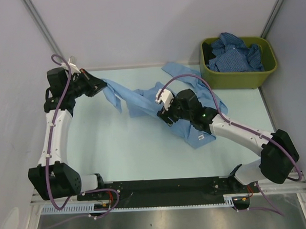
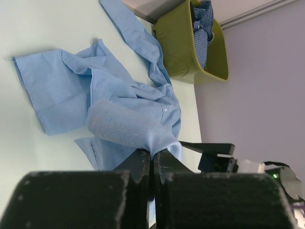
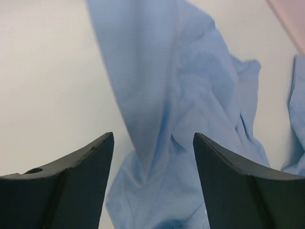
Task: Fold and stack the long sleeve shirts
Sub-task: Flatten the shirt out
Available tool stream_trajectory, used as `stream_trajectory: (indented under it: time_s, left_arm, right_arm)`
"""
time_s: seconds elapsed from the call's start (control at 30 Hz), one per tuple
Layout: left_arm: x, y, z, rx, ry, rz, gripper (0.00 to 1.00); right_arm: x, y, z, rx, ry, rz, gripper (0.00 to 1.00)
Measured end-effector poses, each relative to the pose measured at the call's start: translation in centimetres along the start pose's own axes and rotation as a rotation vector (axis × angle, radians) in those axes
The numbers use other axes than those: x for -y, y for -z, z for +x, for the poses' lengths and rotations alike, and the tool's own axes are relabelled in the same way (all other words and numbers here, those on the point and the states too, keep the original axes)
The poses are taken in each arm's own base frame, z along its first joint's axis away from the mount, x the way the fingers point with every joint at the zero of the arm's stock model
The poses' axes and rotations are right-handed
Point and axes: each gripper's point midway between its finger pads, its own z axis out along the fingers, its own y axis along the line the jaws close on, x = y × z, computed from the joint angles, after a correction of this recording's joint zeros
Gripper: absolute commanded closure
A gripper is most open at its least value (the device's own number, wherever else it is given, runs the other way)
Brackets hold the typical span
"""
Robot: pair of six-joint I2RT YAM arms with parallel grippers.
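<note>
A plain light blue shirt [image 1: 142, 99] lies crumpled across the middle of the table, one sleeve [image 1: 179, 71] trailing toward the back. My left gripper [image 1: 104, 87] at the left is shut on an edge of this shirt [image 2: 128, 126] and stretches the cloth out toward itself. Over the shirt's middle, my right gripper [image 1: 164, 104] hangs open. Its fingers [image 3: 81, 162] straddle a fold of the blue cloth [image 3: 176, 124] without touching it. Darker patterned shirts [image 1: 237, 53] are piled in the bin.
The olive-green bin [image 1: 241, 76] stands at the back right corner, against the wall. It also shows in the left wrist view, the bin [image 2: 183, 47] tilted at the top. Walls close in the table at the left, back and right.
</note>
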Motion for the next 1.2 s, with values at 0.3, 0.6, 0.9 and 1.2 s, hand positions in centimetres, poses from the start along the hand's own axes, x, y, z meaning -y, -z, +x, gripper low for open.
stream_trajectory:
  time_s: [0.3, 0.6, 0.9, 1.2]
  left_arm:
    - [0.2, 0.1, 0.0, 0.003, 0.005, 0.002, 1.00]
    - [0.8, 0.6, -0.1, 0.015, -0.012, 0.014, 1.00]
    - [5.2, 2.9, 2.5, -0.051, -0.289, 0.221, 0.89]
    - [14.1, 7.9, 23.5, -0.451, -1.024, 0.807, 0.18]
  right_arm:
    - [-2.7, -1.4, -4.2, 0.085, 0.071, 0.025, 0.21]
    - [0.3, -2.2, -1.6, -0.006, 0.097, 0.150, 0.92]
    - [4.7, 0.5, -1.4, -0.057, 0.027, 0.166, 1.00]
    - [10.0, 15.6, -8.2, 0.174, -0.006, 0.286, 1.00]
